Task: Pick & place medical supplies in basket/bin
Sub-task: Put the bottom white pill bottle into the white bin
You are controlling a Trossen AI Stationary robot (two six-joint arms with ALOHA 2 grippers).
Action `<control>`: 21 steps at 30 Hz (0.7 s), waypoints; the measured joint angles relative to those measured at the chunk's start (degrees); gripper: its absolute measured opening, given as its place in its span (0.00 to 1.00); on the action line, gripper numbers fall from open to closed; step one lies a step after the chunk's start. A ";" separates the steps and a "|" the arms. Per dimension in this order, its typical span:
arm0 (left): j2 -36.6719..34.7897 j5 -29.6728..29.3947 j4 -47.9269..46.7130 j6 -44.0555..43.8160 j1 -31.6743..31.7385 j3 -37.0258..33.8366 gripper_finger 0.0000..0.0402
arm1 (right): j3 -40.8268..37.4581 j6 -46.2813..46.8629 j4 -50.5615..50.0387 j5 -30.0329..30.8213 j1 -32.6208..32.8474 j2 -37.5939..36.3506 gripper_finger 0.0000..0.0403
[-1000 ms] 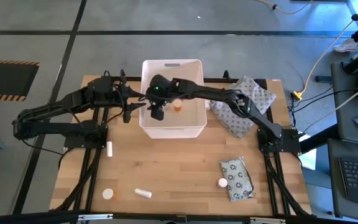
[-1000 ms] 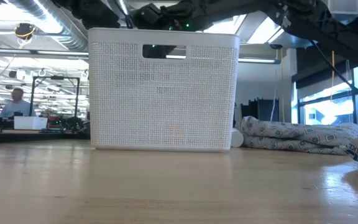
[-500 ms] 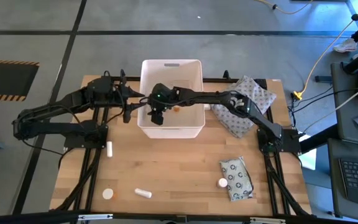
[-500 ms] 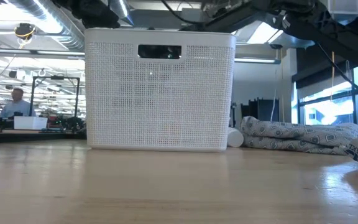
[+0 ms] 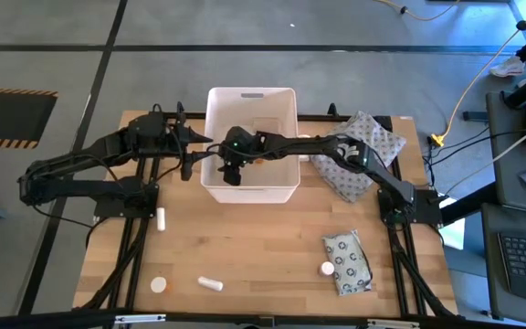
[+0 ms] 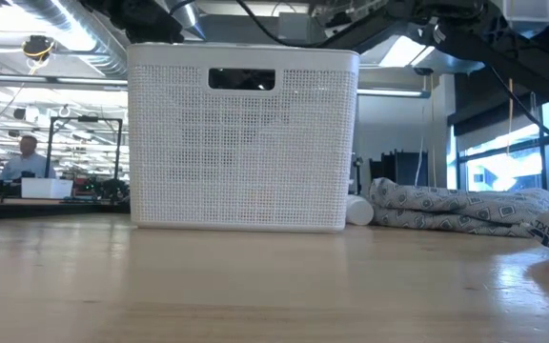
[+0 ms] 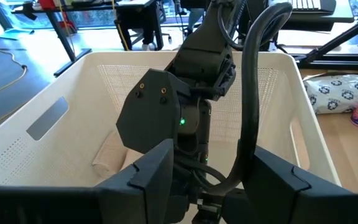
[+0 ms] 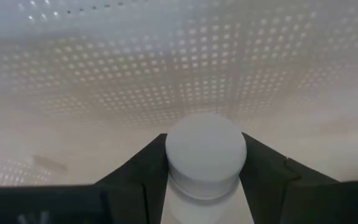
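The white basket [image 5: 279, 119] stands at the middle far side of the table. My right gripper [image 5: 230, 174] reaches down inside it and is shut on a white-capped pill bottle [image 8: 205, 163], close to the perforated wall [image 8: 166, 74]. A tan roll [image 7: 112, 154] and an orange-capped item [image 5: 260, 160] lie on the basket's floor. My left gripper [image 5: 193, 155] hangs open just outside the basket's left wall, holding nothing. A grey ring-printed packet [image 5: 348, 262] lies flat at the near right. My right gripper pinches the bottle between its two fingers [image 8: 143, 177], which lie along its sides by the cap [image 8: 205, 149]. The cap points ahead, past the fingertips. The fingers slant down into the basket from the table's right. Whether the bottle rests on the floor is hidden.
Loose on the table: a small white bottle [image 5: 161, 217], an orange-capped bottle [image 5: 158, 285], a white vial [image 5: 210, 284], a white-capped bottle [image 5: 326, 269] with a pink label. A grey dotted cloth bundle [image 5: 362, 153] lies right of the basket, a white bottle [image 6: 357, 210] between them.
My right gripper has gone deeper into the basket, keeping the bottle. The basket has slid a little toward the table's left edge.
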 joint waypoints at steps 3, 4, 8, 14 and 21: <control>0.00 -0.02 0.19 0.08 0.00 0.00 0.43 | 0.00 2.41 -0.24 0.07 0.00 0.00 0.41; 0.00 -0.02 0.21 0.33 0.00 0.02 0.43 | 0.00 2.88 -0.32 0.04 0.00 -0.02 0.42; 0.00 -0.02 0.21 0.36 0.00 0.02 0.43 | 0.00 1.76 -0.61 0.04 -0.24 -0.04 0.45; 0.00 -0.02 0.19 0.33 0.00 0.02 0.43 | 0.00 4.97 -1.02 0.46 -0.26 -0.07 0.49; 0.00 -0.02 0.19 0.31 0.00 0.02 0.43 | -0.04 5.85 -1.39 0.83 -0.28 -0.07 0.61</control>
